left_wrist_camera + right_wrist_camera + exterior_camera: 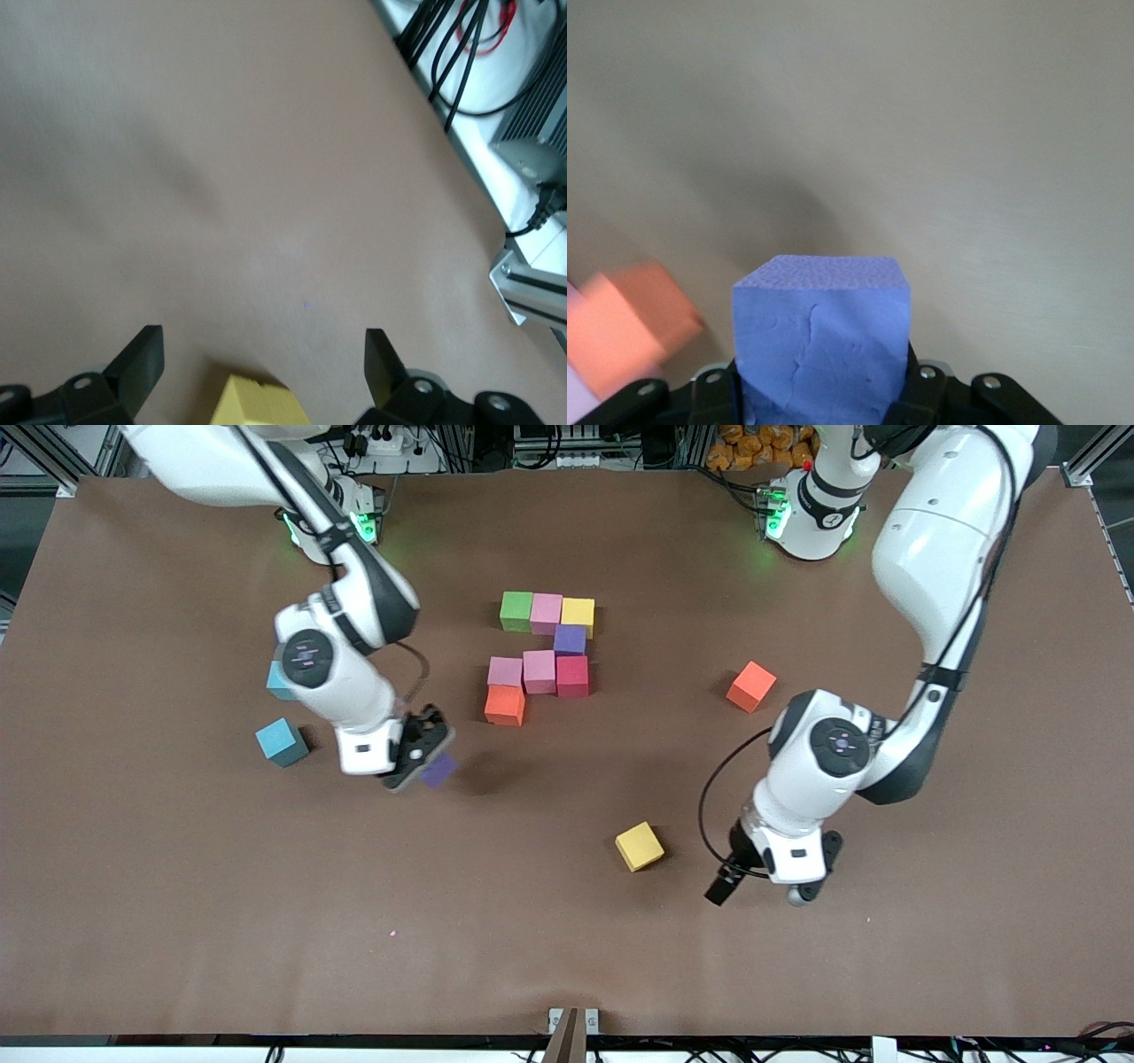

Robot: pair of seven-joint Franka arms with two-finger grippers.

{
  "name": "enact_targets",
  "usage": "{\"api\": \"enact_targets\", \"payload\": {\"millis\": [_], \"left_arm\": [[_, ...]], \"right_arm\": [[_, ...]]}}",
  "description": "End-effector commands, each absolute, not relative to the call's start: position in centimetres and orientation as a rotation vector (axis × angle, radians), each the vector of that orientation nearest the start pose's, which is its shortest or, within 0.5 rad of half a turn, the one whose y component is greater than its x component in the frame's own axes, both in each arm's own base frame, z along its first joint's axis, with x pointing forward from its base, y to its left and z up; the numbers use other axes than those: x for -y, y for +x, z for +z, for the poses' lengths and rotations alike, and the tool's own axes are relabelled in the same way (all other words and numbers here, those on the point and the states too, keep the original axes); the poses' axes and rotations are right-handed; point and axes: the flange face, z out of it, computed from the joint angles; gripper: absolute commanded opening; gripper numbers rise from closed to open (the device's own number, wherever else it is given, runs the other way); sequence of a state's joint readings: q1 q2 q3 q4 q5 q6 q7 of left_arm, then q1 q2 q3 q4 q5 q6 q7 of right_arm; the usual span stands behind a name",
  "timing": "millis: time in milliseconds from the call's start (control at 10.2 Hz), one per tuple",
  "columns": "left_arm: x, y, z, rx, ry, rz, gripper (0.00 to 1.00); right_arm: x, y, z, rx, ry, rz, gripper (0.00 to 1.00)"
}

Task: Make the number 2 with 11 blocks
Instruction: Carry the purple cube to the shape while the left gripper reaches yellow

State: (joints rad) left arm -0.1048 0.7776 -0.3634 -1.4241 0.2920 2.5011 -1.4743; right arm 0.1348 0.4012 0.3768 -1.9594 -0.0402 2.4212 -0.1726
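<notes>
We carry a purple block (pixel 439 770) clamped in the right pincer (pixel 423 758), left of centre in the front view, over bare table (pixel 177 886) short of the unfinished number 2 (pixel 542 657) at centre. Eight cubes sit there, so we judge the bottom rows remain; next we must lower this one beside the orange cube (pixel 505 705) squarely. The left pincer (pixel 760 886), lower right, hangs spread wide and empty near a loose yellow block (pixel 639 846); another orange block (pixel 751 686) lies right of centre. The table is plain brown matting; cables and metal framing line its edges.
</notes>
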Motion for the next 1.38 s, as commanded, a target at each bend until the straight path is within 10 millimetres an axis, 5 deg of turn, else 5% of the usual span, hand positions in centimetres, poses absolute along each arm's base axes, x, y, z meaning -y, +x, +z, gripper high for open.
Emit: {"api": "enact_targets", "payload": {"millis": [0,197,492,689,1279], "left_arm": [[29.2,70.3,29.6,1.768,-2.973,-0.298,1.00],[29.2,70.3,29.5,1.952,-2.871,-0.263,1.00],[24.3,72.1,29.1,2.241,-2.604,-0.322,1.00],[21.5,73.0,29.6,2.428,-2.421,-0.356,1.00],[21.7,73.4,30.5,2.854,-2.013,-0.239,1.00]], "right_arm": [[-34.3,55.0,28.0,0.541,-2.931,-0.054,0.22],[-36.7,54.7,25.0,0.209,-3.008,-0.006,0.22],[-35.7,54.8,22.8,-0.074,-3.070,0.029,0.22],[-36.9,53.7,22.2,-0.251,-3.072,0.062,0.22],[-38.7,51.6,19.2,-0.263,-3.092,0.122,0.22]]}}
